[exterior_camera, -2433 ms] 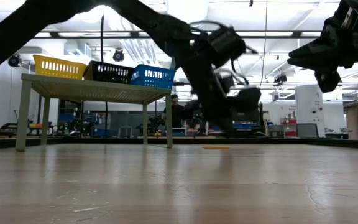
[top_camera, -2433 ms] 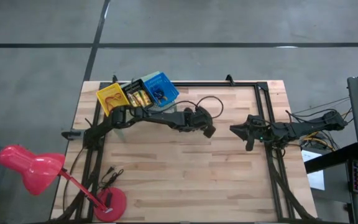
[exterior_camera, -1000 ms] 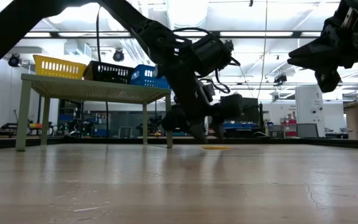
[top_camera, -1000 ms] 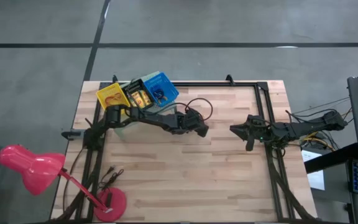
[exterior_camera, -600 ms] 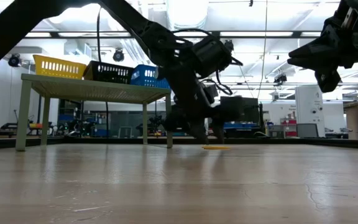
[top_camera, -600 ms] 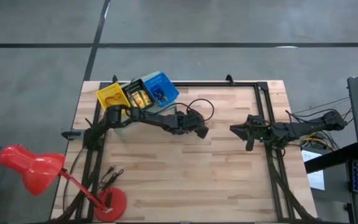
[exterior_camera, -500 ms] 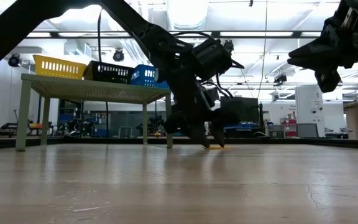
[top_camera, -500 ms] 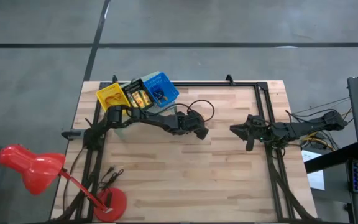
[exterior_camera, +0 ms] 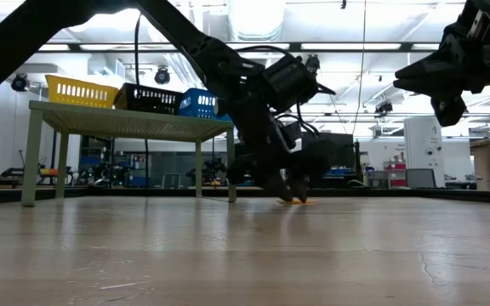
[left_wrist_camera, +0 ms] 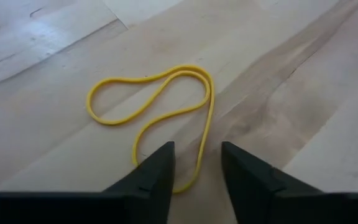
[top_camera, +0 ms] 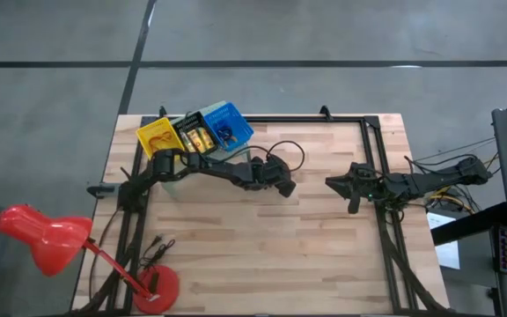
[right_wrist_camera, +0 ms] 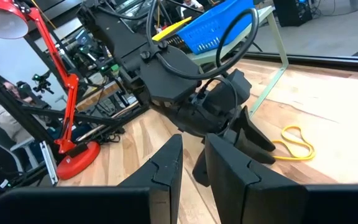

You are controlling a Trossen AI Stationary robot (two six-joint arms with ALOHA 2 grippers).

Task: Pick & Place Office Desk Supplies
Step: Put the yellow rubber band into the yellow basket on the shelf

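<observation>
A yellow rubber band point(left_wrist_camera: 148, 99) lies flat in a loose loop on the wooden table, a little right of the middle; it also shows in the right wrist view point(right_wrist_camera: 297, 140). My left gripper point(left_wrist_camera: 197, 149) is down at the table point(exterior_camera: 292, 197), open, its fingers standing on either side of the band's near end. My right gripper point(top_camera: 331, 184) hangs above the table's right half, its fingers a narrow gap apart with nothing between them point(right_wrist_camera: 193, 140). My left gripper points down over the band's near end point(left_wrist_camera: 190, 183), with one strand running between the two fingers. One fingertip point(left_wrist_camera: 157, 162) hides the neighbouring strand. Whether either finger touches the band, I cannot tell.
Yellow point(top_camera: 156, 136), black point(top_camera: 192, 132) and blue point(top_camera: 227, 123) bins stand on a pale green riser point(exterior_camera: 130, 123) at the far left. A red desk lamp point(top_camera: 42, 233) stands at the near left, with its base point(top_camera: 158, 286) on the table.
My left gripper has come down to the table over the rubber band, and its fingers have spread apart. The band has stayed where it was.
</observation>
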